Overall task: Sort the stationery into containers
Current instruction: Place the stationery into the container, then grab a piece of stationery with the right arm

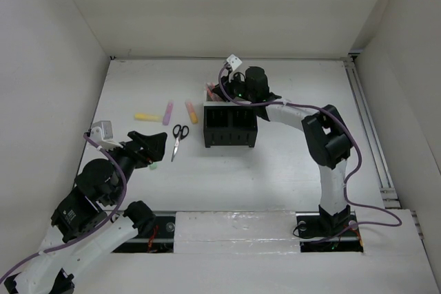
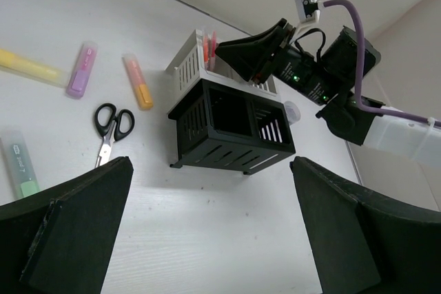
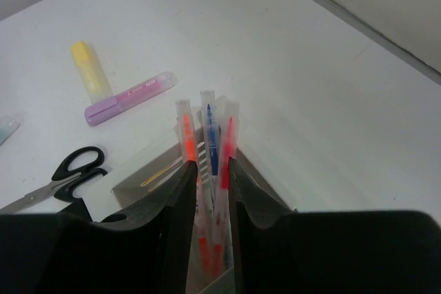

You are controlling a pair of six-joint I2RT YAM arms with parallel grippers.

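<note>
Three thin pens [image 3: 210, 125], one orange, one blue and one red, stand upright and bunched together in a white compartment [image 2: 187, 67] at the 11 o'clock corner of the organiser block. The right end effector [image 3: 210, 164] reaches almost sideways over that compartment, one finger close on each side of the bunch. The gap between the fingers is narrow, roughly as wide as the bunch itself. I cannot tell whether the pads press on the pens or only stand beside them.

The two black compartments [image 1: 231, 127] make up the 6 o'clock side of the block, which sits near the middle of the bench [image 1: 289, 163].

At 9 o'clock from the block, three markers lie flat in a loose row, the yellow and pink ones touching. The orange highlighter [image 1: 191, 111] is nearest the block, then the pink highlighter [image 1: 167, 112], with the yellow highlighter [image 1: 147, 116] farthest out. The scissors [image 1: 178, 138] lie closed at about 8 o'clock from the block, handles toward 12 o'clock and blades toward 6 to 7 o'clock. At 7 o'clock from the scissors, the green highlighter [image 2: 21, 164] lies flat, just beside one finger of the left end effector [image 2: 210, 163].

That end effector is spread wide with nothing between its fingers. It hovers over bare bench and faces the block at about 2 to 3 o'clock. The right arm [image 1: 331, 142] rises from its base at 5 o'clock on the bench and bends in toward the block from the 3 o'clock side.
</note>
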